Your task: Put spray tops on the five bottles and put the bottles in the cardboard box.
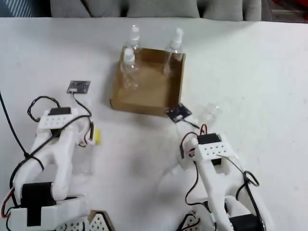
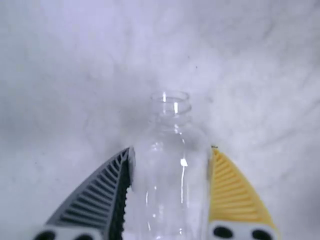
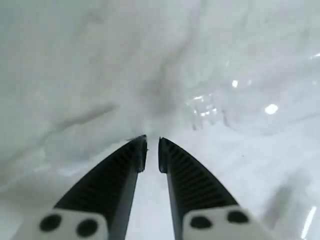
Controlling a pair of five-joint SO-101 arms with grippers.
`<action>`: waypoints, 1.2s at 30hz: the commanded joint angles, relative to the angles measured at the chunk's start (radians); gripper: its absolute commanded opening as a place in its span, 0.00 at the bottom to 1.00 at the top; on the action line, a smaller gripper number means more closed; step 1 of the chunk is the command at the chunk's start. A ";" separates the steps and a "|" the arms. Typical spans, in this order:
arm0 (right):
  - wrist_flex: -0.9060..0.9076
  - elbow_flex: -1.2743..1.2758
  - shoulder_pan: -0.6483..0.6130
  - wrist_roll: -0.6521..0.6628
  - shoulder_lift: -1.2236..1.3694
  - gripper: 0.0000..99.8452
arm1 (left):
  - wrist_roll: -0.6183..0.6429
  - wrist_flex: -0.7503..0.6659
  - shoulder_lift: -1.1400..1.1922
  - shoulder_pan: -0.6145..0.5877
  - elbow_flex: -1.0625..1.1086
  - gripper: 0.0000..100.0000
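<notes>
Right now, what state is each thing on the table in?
Left tool: shut on an open-necked bottle, no spray top.
Right tool: shut, holding nothing.
Cardboard box: open-topped, upright.
Spray-topped bottles: upright, tops on.
Clear bottle near the right tool: lying on the table.

The high camera is looking steeply down over the desk (image 1: pixel 250 62) from well above, taking in the cardboard box (image 1: pixel 147 84) from afar. The left wrist camera is sitting just behind the left tool (image 2: pixel 170 150), facing along it, very close to the uncapped bottle (image 2: pixel 170 190) between its fingers (image 2: pixel 100 200). The right wrist camera is peering past the right tool (image 3: pixel 152 142), close above the desk, which all three views are sharing.
</notes>
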 commanded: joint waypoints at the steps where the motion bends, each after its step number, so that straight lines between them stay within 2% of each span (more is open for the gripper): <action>1: -0.030 -0.008 -0.054 -0.055 -0.018 0.02 | -0.002 -0.037 -0.041 -0.010 -0.005 0.02; 8: -0.087 -0.009 -0.208 -0.126 -0.018 0.02 | -0.002 -0.037 -0.039 -0.010 -0.003 0.02; 13: -0.102 -0.018 -0.216 -0.130 -0.028 0.02 | -0.002 -0.038 -0.044 -0.010 0.005 0.02; 17: 0.015 -0.087 -0.214 -0.137 -0.030 0.02 | -0.002 -0.038 -0.044 -0.010 0.005 0.02; 21: 0.128 -0.172 -0.214 -0.262 -0.030 0.02 | -0.002 -0.038 -0.044 -0.010 0.005 0.02; 26: 0.139 -0.192 -0.225 -0.279 -0.030 0.02 | -0.002 -0.038 -0.044 -0.010 0.005 0.02; 31: 0.142 -0.186 -0.308 -0.290 -0.028 0.02 | -0.002 -0.038 -0.044 -0.010 0.005 0.02; 34: 0.136 -0.186 -0.352 -0.382 -0.019 0.03 | -0.002 -0.038 -0.044 -0.010 0.005 0.02; 36: 0.122 -0.180 -0.367 -0.431 -0.019 0.08 | -0.002 -0.043 -0.044 -0.010 0.005 0.02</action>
